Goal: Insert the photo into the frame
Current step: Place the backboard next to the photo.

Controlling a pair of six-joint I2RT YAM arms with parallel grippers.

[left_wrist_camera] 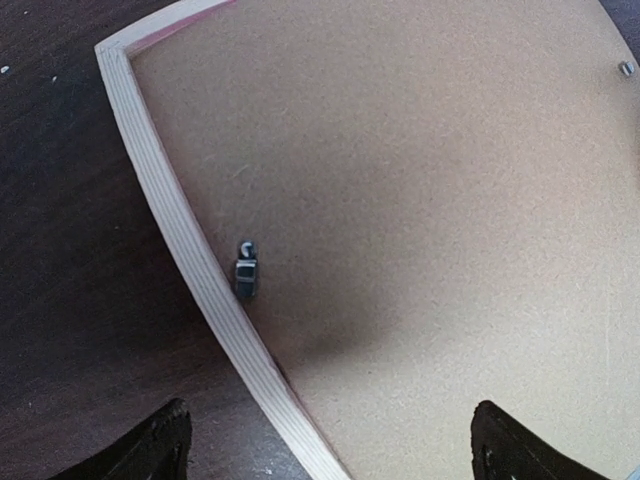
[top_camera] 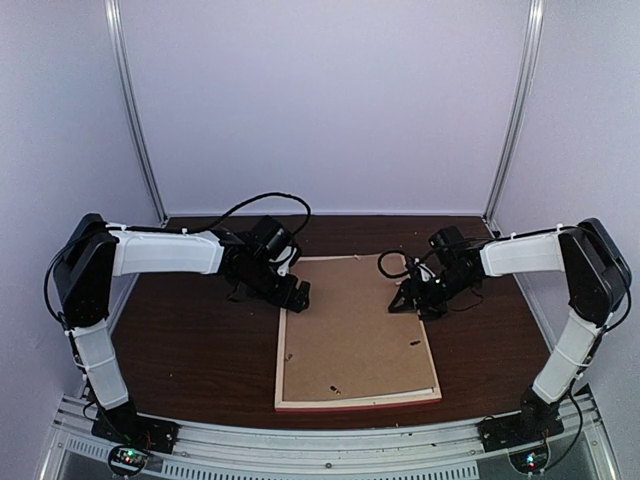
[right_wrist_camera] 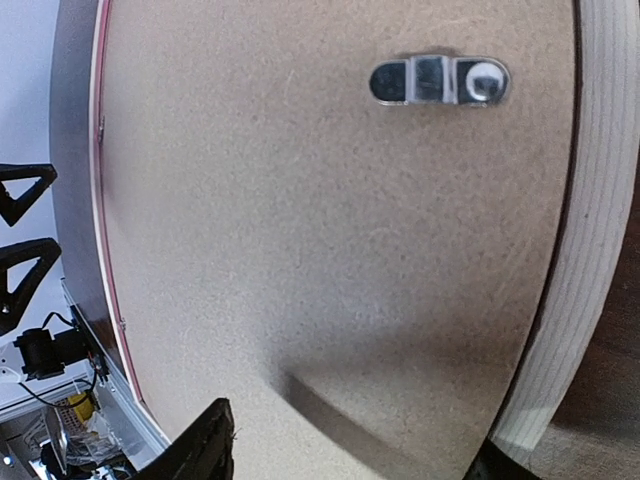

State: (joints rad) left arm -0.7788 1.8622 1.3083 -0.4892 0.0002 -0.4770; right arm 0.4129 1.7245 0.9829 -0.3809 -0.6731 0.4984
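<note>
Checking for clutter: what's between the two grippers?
Only the frame's brown backing board lies between the left gripper and right gripper, shown in the top view.

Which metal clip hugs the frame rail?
The clip in the left wrist view: it lies along the frame rail, right beside it. The right wrist view's clip lies crosswise on the backing board, clear of the rail.

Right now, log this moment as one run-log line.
frame face down on table, backing board in it | left claw open above its left edge | right claw open above board by turn clip | white strip of photo in view at board's front edge
</note>
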